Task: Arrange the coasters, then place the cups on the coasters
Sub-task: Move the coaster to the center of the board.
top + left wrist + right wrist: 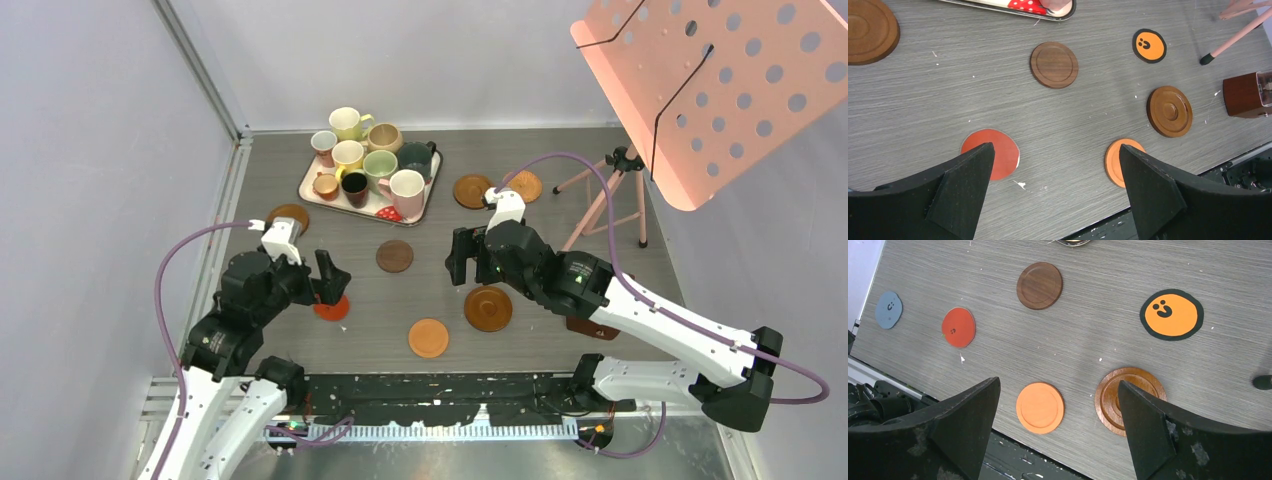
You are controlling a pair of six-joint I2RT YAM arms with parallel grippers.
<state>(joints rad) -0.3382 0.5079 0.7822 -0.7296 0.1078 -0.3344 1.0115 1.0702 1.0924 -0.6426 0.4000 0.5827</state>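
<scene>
Several cups (352, 155) stand packed on a white tray (303, 188) at the back. Coasters lie scattered on the grey table: red (1003, 150), orange (1040, 407), dark brown (1039, 285), rimmed brown (1108, 395), black with an orange face (1171, 314), blue-grey (888, 309), and three brown ones (288, 217) (472, 191) (524, 185) near the tray. My left gripper (1055, 147) hovers open over bare table between the red and orange coasters. My right gripper (1059, 381) hangs open above the orange and rimmed brown coasters. Both hold nothing.
A pink perforated panel (710, 90) on a pink tripod (610, 190) stands at the back right. A dark red-brown box (1248, 95) sits near the table's front right edge. Grey walls close in the left and back.
</scene>
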